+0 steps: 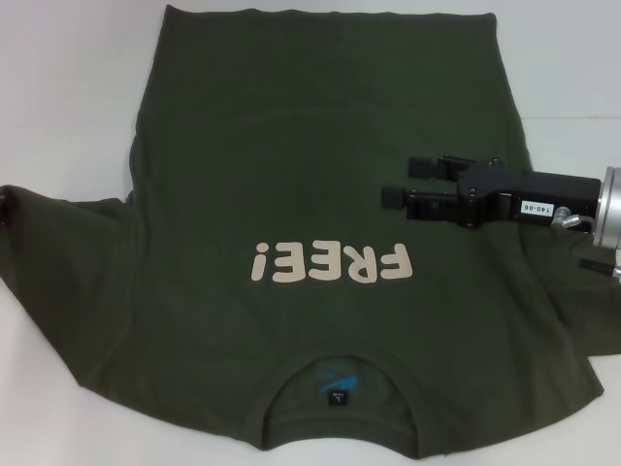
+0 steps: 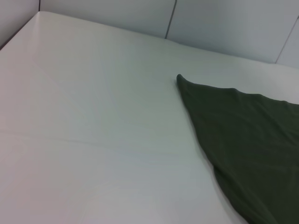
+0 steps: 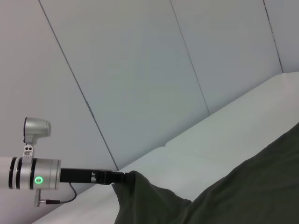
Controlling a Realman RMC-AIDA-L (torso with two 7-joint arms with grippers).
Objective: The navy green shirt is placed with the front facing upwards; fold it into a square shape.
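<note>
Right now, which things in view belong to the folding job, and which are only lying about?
Job: navy green shirt, spread front up; right gripper, open above it; left gripper, at its edge.
Other: only the white table and wall panels.

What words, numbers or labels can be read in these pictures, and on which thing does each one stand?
"FREE!" in cream block letters on the chest of the navy green shirt, upside down in the head view.
"140-06", as far as it can be read, on a white sticker on the right gripper.
The blue neck label and the small tag under it: print too small to read.
Both wrist views: no text.
</note>
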